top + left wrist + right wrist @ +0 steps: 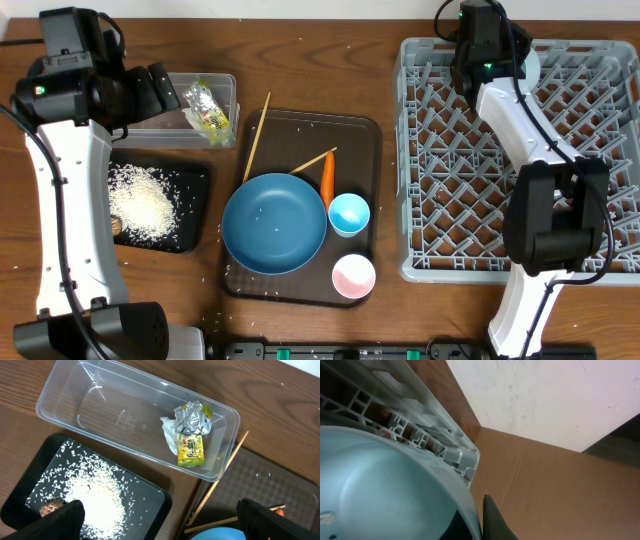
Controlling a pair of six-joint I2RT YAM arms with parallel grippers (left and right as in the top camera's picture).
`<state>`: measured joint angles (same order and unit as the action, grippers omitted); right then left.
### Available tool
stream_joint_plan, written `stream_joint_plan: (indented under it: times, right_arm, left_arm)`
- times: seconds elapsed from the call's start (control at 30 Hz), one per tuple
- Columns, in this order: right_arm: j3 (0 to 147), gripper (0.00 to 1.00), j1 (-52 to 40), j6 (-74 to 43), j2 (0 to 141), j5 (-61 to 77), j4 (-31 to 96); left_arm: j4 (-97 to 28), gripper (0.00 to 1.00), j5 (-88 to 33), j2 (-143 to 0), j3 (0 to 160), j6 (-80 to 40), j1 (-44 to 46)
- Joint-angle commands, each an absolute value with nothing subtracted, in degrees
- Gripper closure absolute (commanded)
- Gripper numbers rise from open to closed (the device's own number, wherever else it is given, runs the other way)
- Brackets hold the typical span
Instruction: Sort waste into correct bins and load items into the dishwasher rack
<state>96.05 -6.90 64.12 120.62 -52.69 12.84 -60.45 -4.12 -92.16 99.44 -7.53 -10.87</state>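
My left gripper (pixel 166 92) (pixel 165 522) is open and empty, above the clear tub (pixel 225 80) (pixel 115 415). The tub holds the wrapper (pixel 208 108) (pixel 192 435) and the white paper wad (pixel 170 435). The black tray holds rice (pixel 142 203) (pixel 95 495) and the brown lump (pixel 50 507). My right gripper (pixel 478 60) (pixel 480 525) is shut on the rim of the light blue bowl (pixel 385 490) at the middle of the grey rack's far edge.
The dark brown serving tray (pixel 360 140) holds the blue plate (pixel 274 222), the carrot (pixel 327 175), two chopsticks (pixel 255 135) (pixel 220 485), the light blue cup (pixel 349 214) and the pink cup (pixel 353 276). Stray rice grains lie on it.
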Motion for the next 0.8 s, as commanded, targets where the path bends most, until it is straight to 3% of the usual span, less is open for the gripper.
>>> stream_joint_plan:
  times: [0.0,0.77]
  right_arm:
    - [96.25,0.99,-5.91,67.07,121.58,-55.11,13.06]
    - [96.25,0.99,-8.47,72.05,121.64,-52.64,18.09]
  left_arm:
    - [-60.62,0.02,-4.05,-92.58,98.74,-7.79,-11.14]
    - [-60.62,0.02,-4.05,-92.58,98.74,-7.79,-11.14]
